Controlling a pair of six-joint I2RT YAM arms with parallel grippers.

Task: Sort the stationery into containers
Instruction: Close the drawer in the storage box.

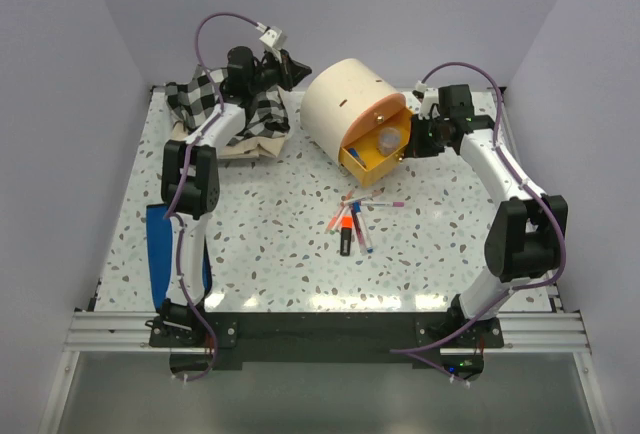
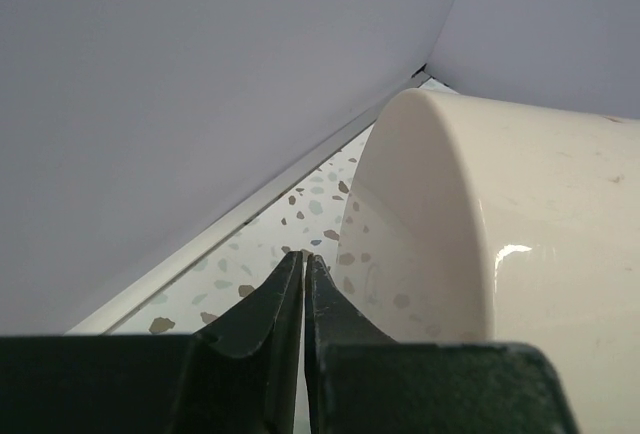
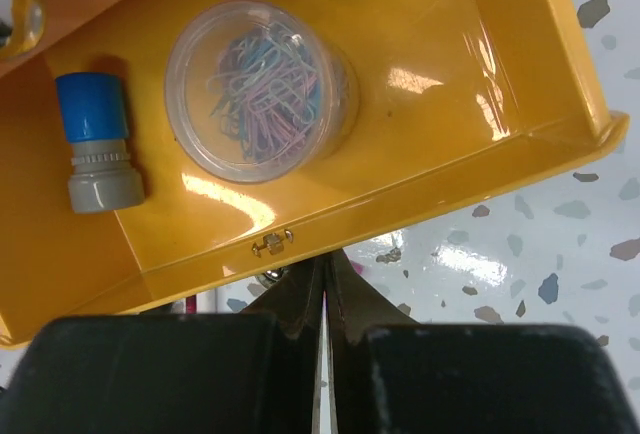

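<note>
Speckled white terrazzo desk (image 1: 260, 254), lilac walls. Thin pens and orange highlighter (image 1: 352, 222) lie mid-desk, before the cream drum-shaped cabinet (image 1: 345, 104). Only the right wrist view reveals paperclips inside the clear round pot (image 3: 262, 89) in the orange drawer (image 3: 420, 189). Left claw (image 2: 303, 259) and right claw (image 3: 325, 266) are both clenched.

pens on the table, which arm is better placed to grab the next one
Right, probably: the right gripper sits at the front of the open orange drawer, nearer the pens. The left gripper is beside the cream cabinet, on its left, farther from the pens.
</note>
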